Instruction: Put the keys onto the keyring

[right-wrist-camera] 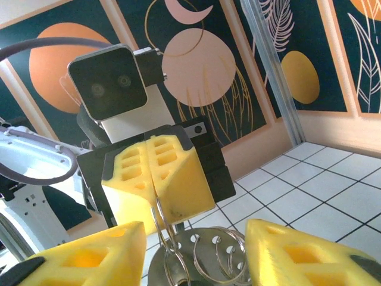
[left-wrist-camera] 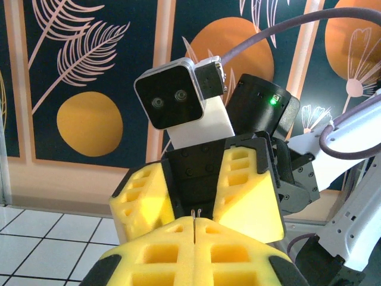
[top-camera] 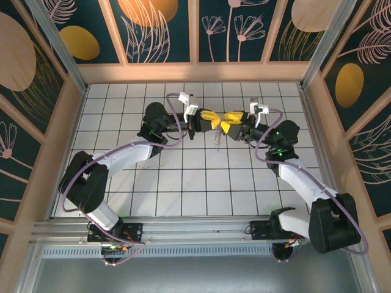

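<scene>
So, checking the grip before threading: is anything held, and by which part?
The left gripper is shut on the keyring, pinching the top of its thin wire loop; the rest hangs free below. The right gripper is open, holding nothing.

One keyring (right-wrist-camera: 162,229), two arms (top-camera: 122,155) (top-camera: 302,180).
</scene>
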`<state>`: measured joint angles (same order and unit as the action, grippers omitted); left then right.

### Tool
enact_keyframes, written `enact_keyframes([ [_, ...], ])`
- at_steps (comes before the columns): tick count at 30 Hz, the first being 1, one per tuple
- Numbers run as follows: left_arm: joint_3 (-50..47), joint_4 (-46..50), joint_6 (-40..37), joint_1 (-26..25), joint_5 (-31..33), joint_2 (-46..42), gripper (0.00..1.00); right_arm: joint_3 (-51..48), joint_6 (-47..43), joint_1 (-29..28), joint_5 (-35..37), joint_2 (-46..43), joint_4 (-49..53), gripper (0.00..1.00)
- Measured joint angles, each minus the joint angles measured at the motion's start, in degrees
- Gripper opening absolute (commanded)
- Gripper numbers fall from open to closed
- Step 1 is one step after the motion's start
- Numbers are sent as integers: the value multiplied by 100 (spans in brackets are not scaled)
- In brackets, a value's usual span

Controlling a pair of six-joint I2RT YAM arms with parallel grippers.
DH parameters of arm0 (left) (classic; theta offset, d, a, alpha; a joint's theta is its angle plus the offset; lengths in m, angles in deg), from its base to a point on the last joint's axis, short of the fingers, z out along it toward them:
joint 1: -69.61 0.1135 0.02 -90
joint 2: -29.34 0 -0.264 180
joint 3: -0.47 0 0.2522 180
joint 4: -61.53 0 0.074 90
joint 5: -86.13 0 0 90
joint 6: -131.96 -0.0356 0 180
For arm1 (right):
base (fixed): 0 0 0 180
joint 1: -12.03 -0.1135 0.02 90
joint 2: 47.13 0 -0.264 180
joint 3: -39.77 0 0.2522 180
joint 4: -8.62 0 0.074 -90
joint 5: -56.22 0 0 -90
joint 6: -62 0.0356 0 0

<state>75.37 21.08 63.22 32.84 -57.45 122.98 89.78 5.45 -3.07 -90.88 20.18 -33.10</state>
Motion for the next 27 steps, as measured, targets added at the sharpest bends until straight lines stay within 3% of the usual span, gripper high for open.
enact_keyframes([
  [9, 2, -9, 13, 2, 48, 28, 0, 4, -13, -44, -44, 15, -144, 0],
  [15, 4, -46, 66, 11, 85, 28, 0, 7, -7, -44, -46, 15, -175, 0],
  [17, 4, -39, 72, 11, 122, 28, 13, 9, -24, -44, -39, 15, -168, 0],
  [20, 7, 94, -33, 0, 289, 28, 22, 70, -175, -44, -11, 15, 50, 0],
  [27, 345, 1482, -1071, 35, 586, -149, 34, 459, -966, 24, 66, 83, 1255, 0],
])
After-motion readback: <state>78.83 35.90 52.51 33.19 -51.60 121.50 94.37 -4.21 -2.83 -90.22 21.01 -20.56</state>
